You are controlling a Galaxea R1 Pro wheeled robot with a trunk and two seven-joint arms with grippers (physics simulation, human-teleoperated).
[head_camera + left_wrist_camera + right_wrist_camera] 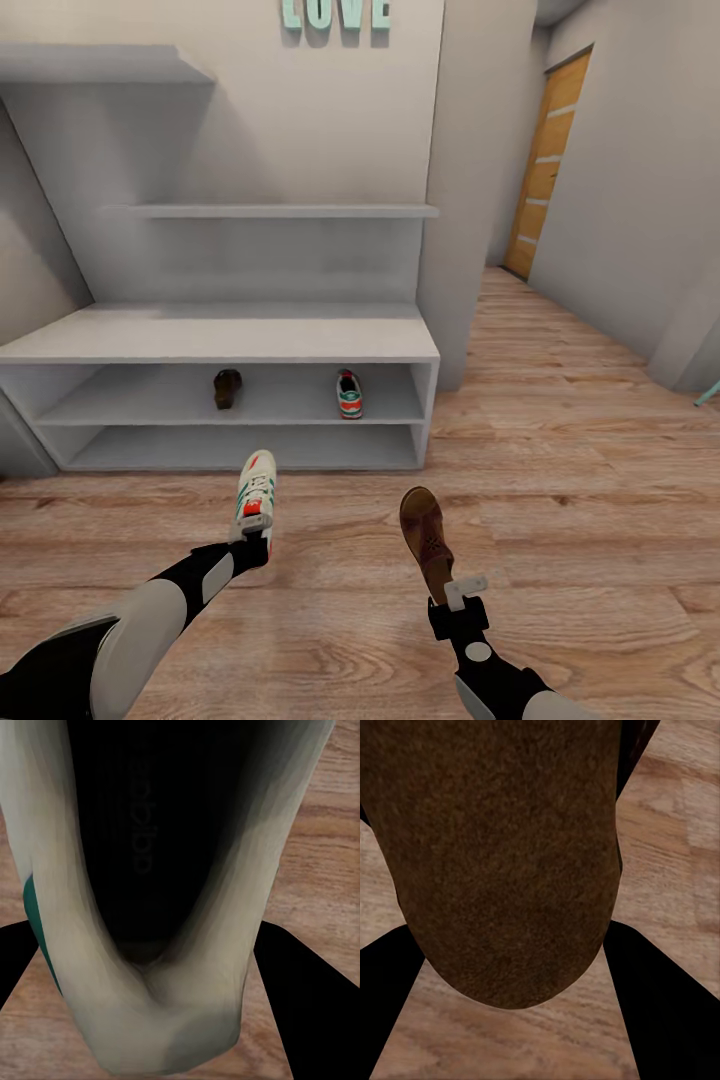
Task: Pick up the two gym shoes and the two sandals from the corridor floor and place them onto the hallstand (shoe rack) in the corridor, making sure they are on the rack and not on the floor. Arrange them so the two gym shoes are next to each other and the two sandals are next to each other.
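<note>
My left gripper (250, 541) is shut on the heel of a white gym shoe (255, 492) with teal stripes, held toe-forward above the corridor floor (560, 480); its dark opening and heel (161, 945) sit between the black fingers (315, 1020). My right gripper (455, 600) is shut on the heel of a brown sandal (425, 540), whose brown surface (510, 870) lies between the fingers (675, 1012). Ahead stands the hallstand (230, 345). On its upper open shelf rest another brown sandal (227, 388) at left and another gym shoe (349, 393) at right, well apart.
A wall corner (455, 200) rises just right of the hallstand. A wooden door (545, 165) stands at the far end of the corridor on the right. Floating shelves (285, 211) hang above the bench top. A teal object (708, 397) pokes in at the right edge.
</note>
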